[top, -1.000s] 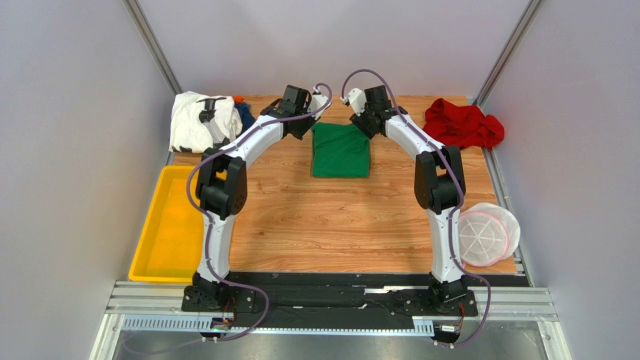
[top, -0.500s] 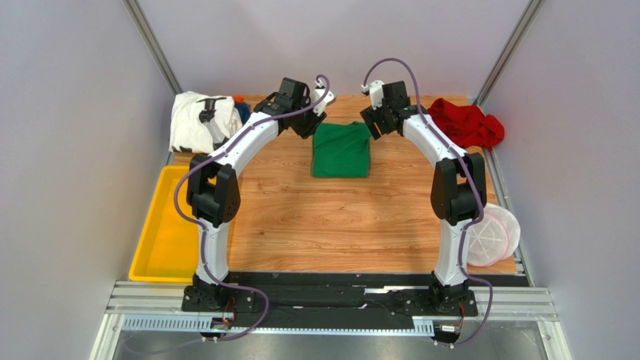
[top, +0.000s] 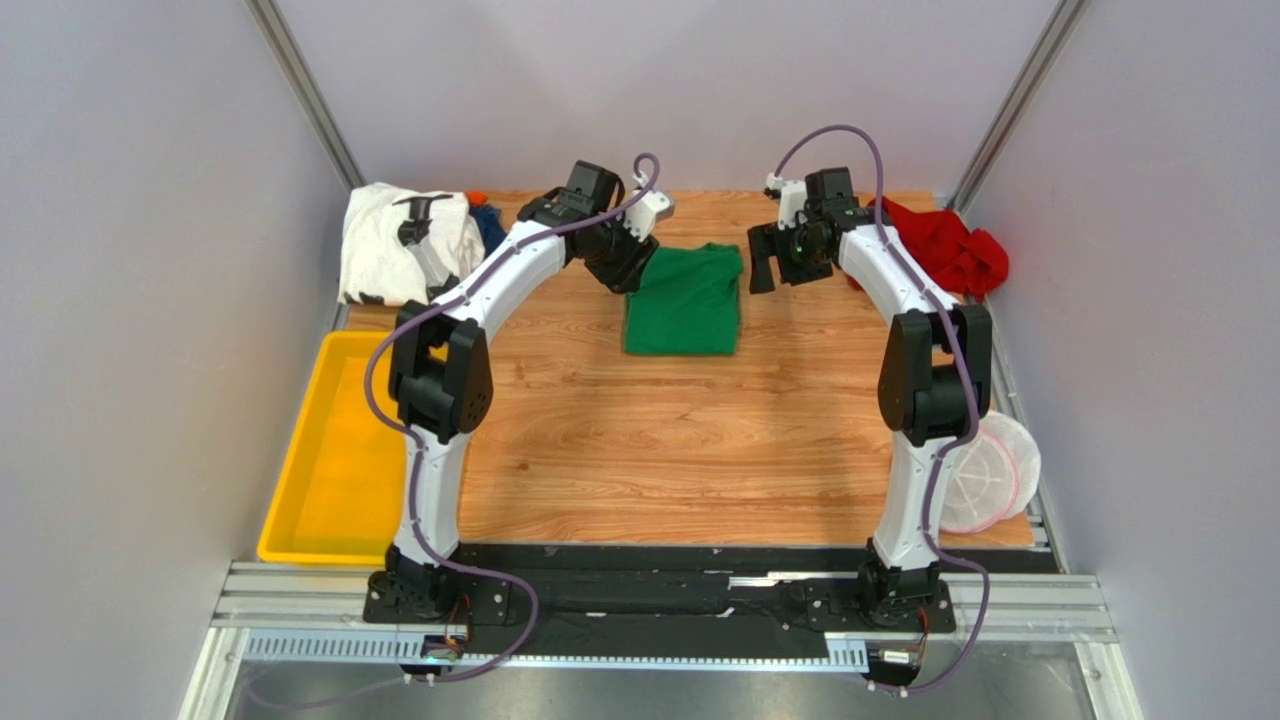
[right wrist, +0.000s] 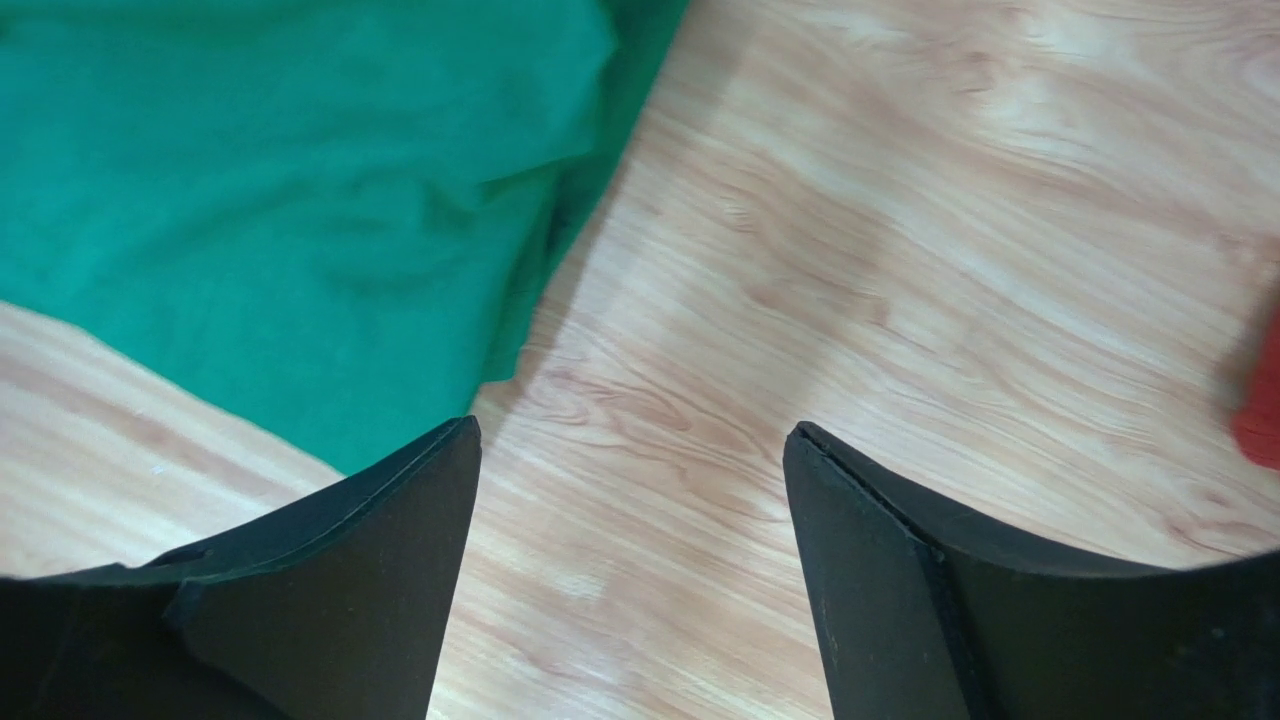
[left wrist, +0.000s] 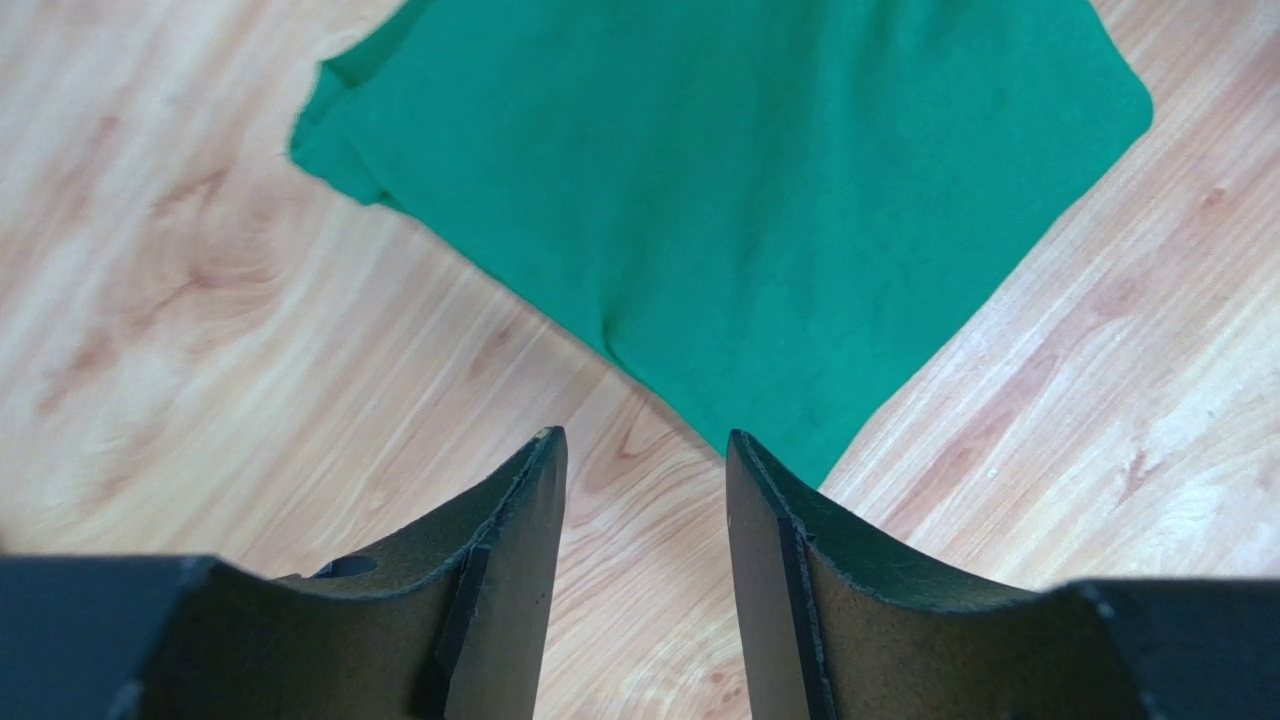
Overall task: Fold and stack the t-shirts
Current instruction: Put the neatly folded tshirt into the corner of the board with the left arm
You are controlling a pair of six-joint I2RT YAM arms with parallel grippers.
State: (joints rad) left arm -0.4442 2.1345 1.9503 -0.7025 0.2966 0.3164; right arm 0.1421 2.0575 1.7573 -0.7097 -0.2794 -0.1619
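The green t-shirt [top: 685, 300] lies folded into a rectangle at the far middle of the table; it also shows in the left wrist view [left wrist: 721, 195] and the right wrist view [right wrist: 286, 195]. My left gripper [top: 628, 264] is open and empty just off its far left corner, over bare wood [left wrist: 639, 450]. My right gripper [top: 774, 266] is open and empty just off its far right corner [right wrist: 631, 443]. The white t-shirt with black print [top: 394, 240] lies at the far left, a dark blue one [top: 490, 230] behind it. The red t-shirt [top: 939, 249] lies crumpled at the far right.
A yellow plastic tray [top: 334, 453] stands at the left edge. A round white-and-pink mesh basket [top: 977, 468] sits at the right edge. The grey enclosure walls stand close behind the shirts.
Only the right gripper has drawn away from the far edge of the green t-shirt. The right one has swung out to the right, the left one has shifted slightly right. The shirt stays folded.
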